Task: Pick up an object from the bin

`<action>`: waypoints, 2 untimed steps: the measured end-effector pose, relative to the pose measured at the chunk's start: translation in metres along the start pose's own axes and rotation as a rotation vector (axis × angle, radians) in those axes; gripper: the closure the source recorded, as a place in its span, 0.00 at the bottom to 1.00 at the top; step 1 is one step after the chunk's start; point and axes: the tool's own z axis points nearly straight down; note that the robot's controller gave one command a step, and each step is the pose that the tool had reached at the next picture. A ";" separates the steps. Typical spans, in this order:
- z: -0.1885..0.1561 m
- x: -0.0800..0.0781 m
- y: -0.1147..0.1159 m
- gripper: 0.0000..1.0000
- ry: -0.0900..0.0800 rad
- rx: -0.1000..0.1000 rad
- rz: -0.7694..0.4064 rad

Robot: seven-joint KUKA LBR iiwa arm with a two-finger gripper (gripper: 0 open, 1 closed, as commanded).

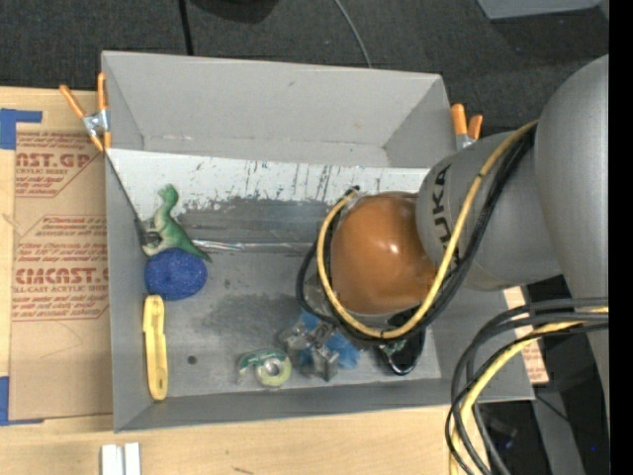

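The gripper (315, 348) sits low at about five o'clock in the bin (267, 107), over a small blue piece (342, 352); whether it is apart or together I cannot tell. The piece looks light, hard and probably slippery, so its narrow sides seem the best hold. A greenish ring (269, 369) lies near, at its nine o'clock

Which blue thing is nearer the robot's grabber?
The small light-blue piece right beside the gripper. The round blue fuzzy ball lies far off to the left, by the green toy dinosaur.
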 end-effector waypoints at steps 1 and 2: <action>-0.003 0.003 -0.005 1.00 -0.001 -0.002 0.038; -0.017 -0.034 -0.037 1.00 0.001 -0.001 0.121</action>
